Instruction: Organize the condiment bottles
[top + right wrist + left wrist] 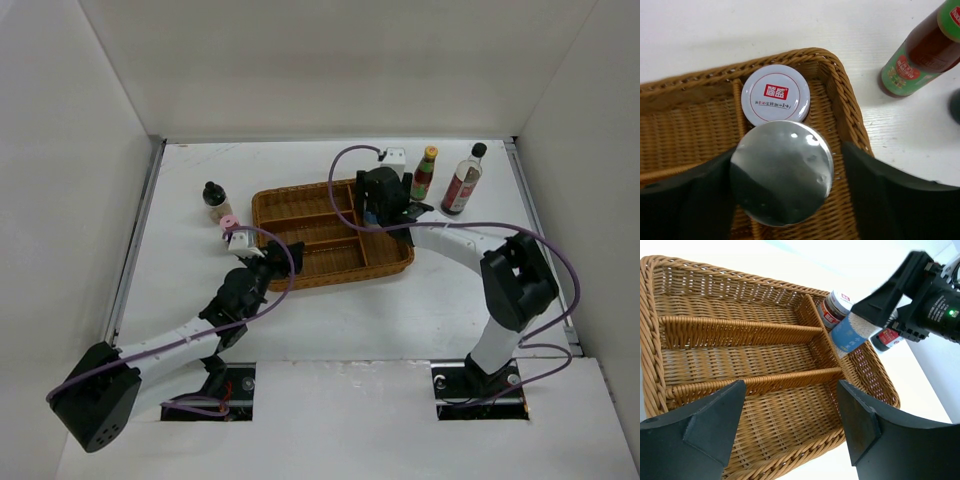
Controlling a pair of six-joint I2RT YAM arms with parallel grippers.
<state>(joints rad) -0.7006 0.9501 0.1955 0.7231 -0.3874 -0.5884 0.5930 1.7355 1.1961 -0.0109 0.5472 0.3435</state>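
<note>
- As I read the top view, four bottles stand outside the wicker tray [290, 205]: the tall dark-red bottle [463, 180] and yellow-capped bottle [424, 173] on its right, the black-capped tan jar [214, 198] and pink-capped jar [229, 222] on its left.
- Left wrist: my left gripper [790, 390] gapes wide, holding nothing, above the tray.
- Right wrist: my right gripper [790, 185] releases the silver-lidded jar [782, 170] in the end compartment, beside one white-lidded jar [775, 95] already inside. I judge two stowed, none in hand, four left.
</note>
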